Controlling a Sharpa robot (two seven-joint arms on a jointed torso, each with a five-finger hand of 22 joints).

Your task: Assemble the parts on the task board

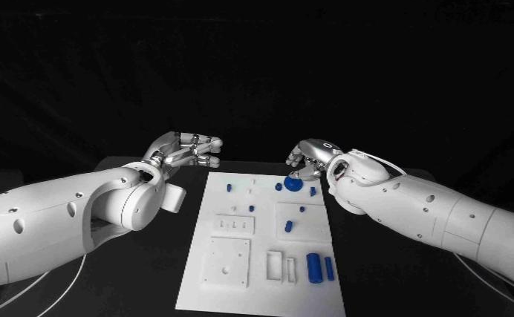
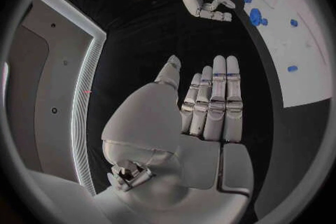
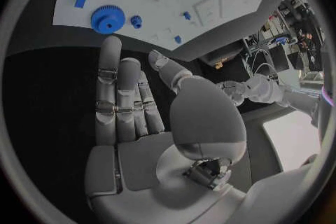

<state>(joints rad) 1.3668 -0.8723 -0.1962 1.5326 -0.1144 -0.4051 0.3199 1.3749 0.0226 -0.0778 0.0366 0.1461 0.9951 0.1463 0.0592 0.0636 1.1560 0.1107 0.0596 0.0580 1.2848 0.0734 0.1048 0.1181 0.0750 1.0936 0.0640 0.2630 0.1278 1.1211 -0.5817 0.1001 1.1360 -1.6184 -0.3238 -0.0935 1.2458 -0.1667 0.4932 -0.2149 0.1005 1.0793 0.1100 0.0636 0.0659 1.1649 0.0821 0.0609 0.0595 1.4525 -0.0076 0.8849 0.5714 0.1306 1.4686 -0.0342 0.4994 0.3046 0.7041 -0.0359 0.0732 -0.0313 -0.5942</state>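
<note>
**Assembly barely begun**

Head view: the board [image 1: 264, 246] lay mid-table, blue parts [image 1: 314, 266] loose on it. Left wrist view: left hand [image 2: 210, 103] flat, fingers together, empty. Right wrist view: right hand [image 3: 129, 103] likewise empty near the gear [image 3: 106, 18] by the board's far edge.

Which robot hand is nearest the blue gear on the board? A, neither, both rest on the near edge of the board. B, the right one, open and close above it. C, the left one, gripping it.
B: the right robot hand hangs with fingers straight and together, holding nothing, just by the gear at the far end of the board; the left robot hand is off to the board's side.
</note>
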